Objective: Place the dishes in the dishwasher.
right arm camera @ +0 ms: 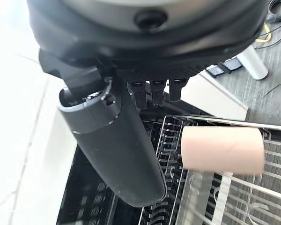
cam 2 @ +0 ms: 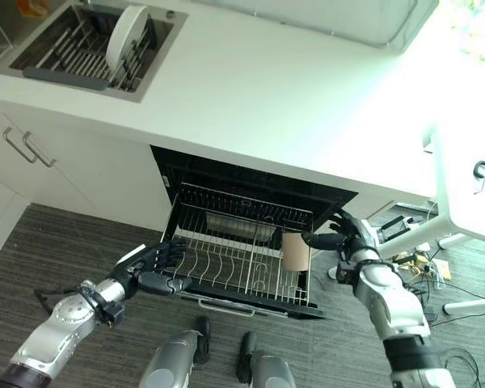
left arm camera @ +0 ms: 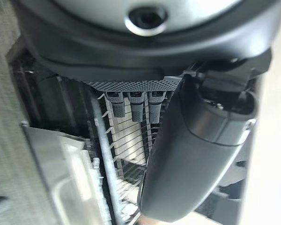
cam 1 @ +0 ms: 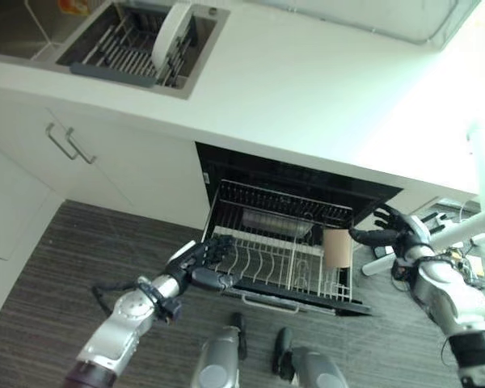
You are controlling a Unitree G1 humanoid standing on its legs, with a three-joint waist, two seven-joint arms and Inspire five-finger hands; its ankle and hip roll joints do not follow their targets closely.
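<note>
At centre right, the right hand (cam 2: 345, 234) is spread wide, its fingers just beside a pale pink cylindrical cup (cam 2: 295, 250) lying on its side in the pulled-out white wire dishwasher rack (cam 2: 226, 263). At lower left, the left hand (cam 1: 200, 267), fingers loosely extended, is above the rack's front corner. A white plate (cam 1: 171, 32) stands in the sink rack (cam 1: 113, 52), upper left.

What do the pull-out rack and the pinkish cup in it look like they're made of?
The rack looks like thin, pale coated metal wire: slim rods and tines, see-through grid. The cup looks matte, opaque, with no glare, perhaps plastic or ceramic; I can't tell which.
</note>
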